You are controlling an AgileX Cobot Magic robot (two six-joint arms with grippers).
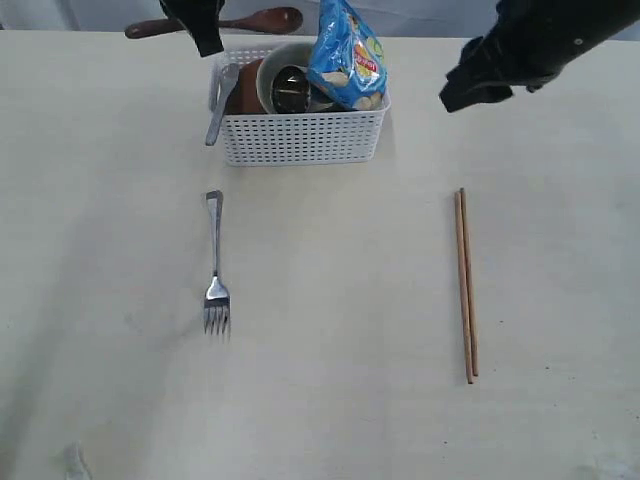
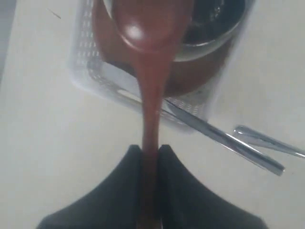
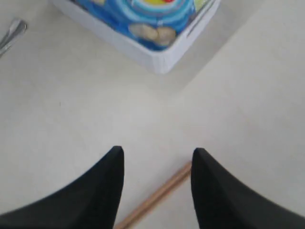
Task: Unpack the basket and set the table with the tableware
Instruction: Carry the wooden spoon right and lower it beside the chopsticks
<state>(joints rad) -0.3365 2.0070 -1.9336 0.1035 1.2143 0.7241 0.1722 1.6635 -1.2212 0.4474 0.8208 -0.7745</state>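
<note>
Left end effector (image 2: 150, 151) tight on wooden spoon (image 2: 147, 28) over basket (image 2: 82, 62) edge; right end effector (image 3: 157, 153) spread over table (image 3: 71, 105).

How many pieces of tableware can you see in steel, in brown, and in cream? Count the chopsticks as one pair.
Steel: 3 (fork, spoon, cup)
Brown: 3 (spoon, plate, chopsticks)
Cream: 1 (bowl)
Total: 7
</note>
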